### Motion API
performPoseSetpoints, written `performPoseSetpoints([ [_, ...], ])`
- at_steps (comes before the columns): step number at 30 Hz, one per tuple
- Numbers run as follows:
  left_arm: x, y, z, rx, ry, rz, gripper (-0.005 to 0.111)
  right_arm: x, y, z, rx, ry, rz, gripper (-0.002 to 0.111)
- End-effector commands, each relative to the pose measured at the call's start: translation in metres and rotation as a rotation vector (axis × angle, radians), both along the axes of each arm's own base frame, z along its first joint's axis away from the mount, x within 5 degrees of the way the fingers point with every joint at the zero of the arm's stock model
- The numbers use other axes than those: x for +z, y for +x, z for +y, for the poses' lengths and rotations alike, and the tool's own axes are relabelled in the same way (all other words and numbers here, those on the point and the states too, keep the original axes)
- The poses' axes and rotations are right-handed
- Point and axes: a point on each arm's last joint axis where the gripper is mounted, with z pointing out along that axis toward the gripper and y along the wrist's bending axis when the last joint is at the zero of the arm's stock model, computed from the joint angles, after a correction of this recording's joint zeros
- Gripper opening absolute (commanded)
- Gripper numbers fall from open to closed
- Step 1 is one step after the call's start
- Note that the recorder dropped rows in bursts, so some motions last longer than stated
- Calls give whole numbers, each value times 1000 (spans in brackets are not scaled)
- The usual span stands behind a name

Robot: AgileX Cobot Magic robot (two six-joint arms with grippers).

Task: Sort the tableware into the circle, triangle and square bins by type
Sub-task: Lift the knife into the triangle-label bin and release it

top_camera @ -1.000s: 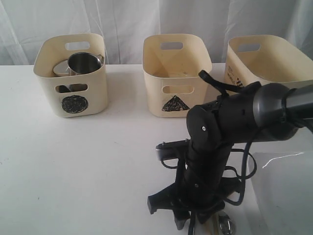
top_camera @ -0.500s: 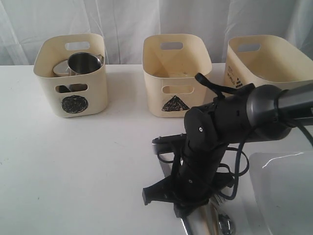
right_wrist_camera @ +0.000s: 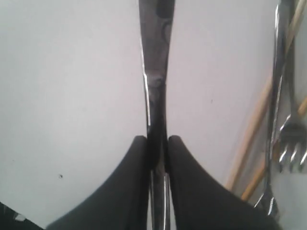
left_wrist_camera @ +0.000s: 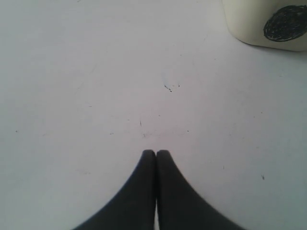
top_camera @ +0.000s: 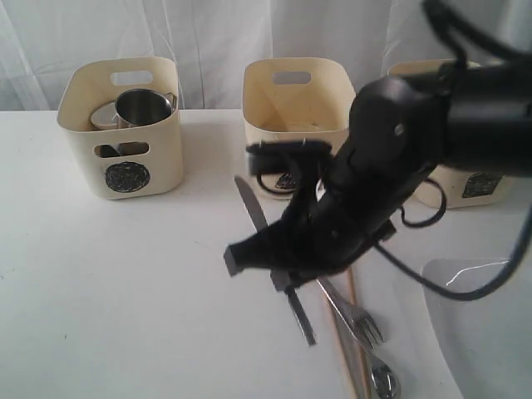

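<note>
My right gripper is shut on the steel knife, which hangs slanted over the table in front of the triangle bin. In the right wrist view the knife runs straight out between the fingers. The fork, spoon and wooden chopsticks lie on the table beneath the arm. The circle bin holds a steel mug. The square bin is mostly hidden behind the arm. My left gripper is shut and empty above bare table.
The large white plate lies at the front right corner, beside the cutlery. The right arm's dark bulk covers the middle right. In the left wrist view only a corner of the circle bin shows.
The right arm has risen and swung back and left, lifting the knife off the table. The fork, spoon and chopsticks, mostly covered before, now show.
</note>
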Motion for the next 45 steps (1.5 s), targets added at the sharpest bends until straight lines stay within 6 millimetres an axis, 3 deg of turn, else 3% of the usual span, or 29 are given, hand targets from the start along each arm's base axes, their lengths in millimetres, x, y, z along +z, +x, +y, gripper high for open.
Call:
performPoseSetpoints([
  [1, -1, 0, -1, -5, -10, -3, 0, 63, 2, -15, 27, 3, -263, 0],
  [6, -1, 0, -1, -5, -10, -3, 0, 108, 35, -46, -103, 18, -603, 0],
  [10, -1, 0, -1, -5, -10, -3, 0, 117, 70, -67, -209, 68, -762, 0],
  [14, -1, 0, -1, -5, -10, -3, 0, 107, 111, -74, -257, 108, -874, 0],
  [19, -1, 0, -1, -5, -10, -3, 0, 83, 155, -65, -246, 180, -1035, 0],
  [24, -1, 0, -1, -5, -10, -3, 0, 31, 178, -58, -230, 138, -946, 0],
  [29, -1, 0, -1, -5, -10, -3, 0, 1, 187, -58, -229, 104, -870, 2],
  [33, -1, 0, -1, -5, -10, -3, 0, -3, 187, -61, -233, 86, -837, 16],
  [36, -1, 0, -1, -5, -10, -3, 0, 3, 183, -62, -235, 79, -827, 24],
  [40, -1, 0, -1, -5, -10, -3, 0, 19, 174, -66, -238, 59, -802, 25],
  [45, -1, 0, -1, -5, -10, -3, 0, 49, 146, -76, -246, -17, -674, 25],
])
